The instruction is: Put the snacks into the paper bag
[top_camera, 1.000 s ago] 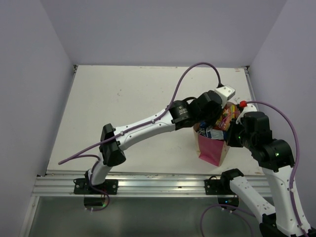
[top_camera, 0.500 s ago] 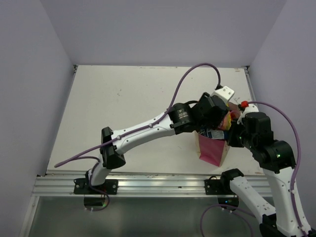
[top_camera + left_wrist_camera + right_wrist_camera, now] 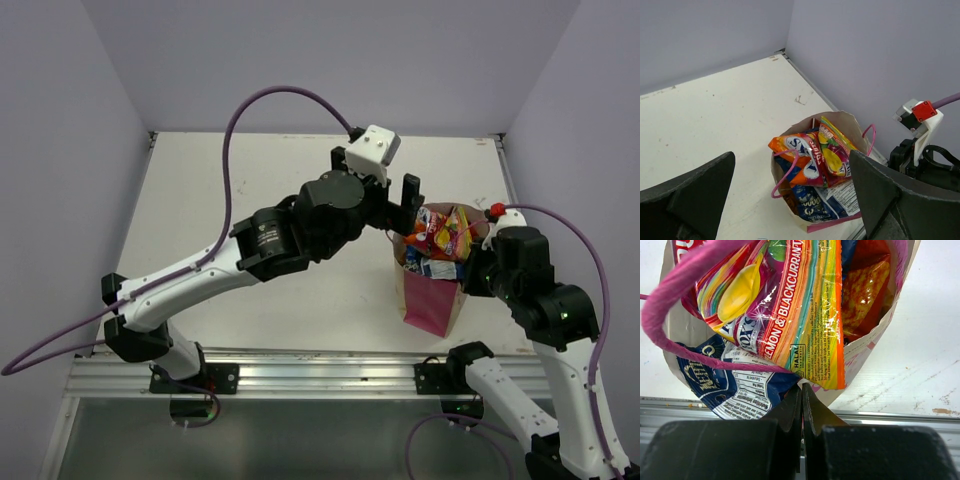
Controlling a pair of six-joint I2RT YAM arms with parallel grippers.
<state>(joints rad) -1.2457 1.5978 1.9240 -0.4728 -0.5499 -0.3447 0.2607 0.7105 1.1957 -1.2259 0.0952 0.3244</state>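
**Snack-filled paper bag between two pincers**

The left pincer hung released, fingers wide apart, above the pale surface. Below and just ahead of it stood the paper bag, upright. An orange packet, a pink-yellow candy packet and a blue-white packet poked above its rim. The right pincer was clenched, its tips touching the bag's nearest rim. Whether paper was caught between them could not be told.
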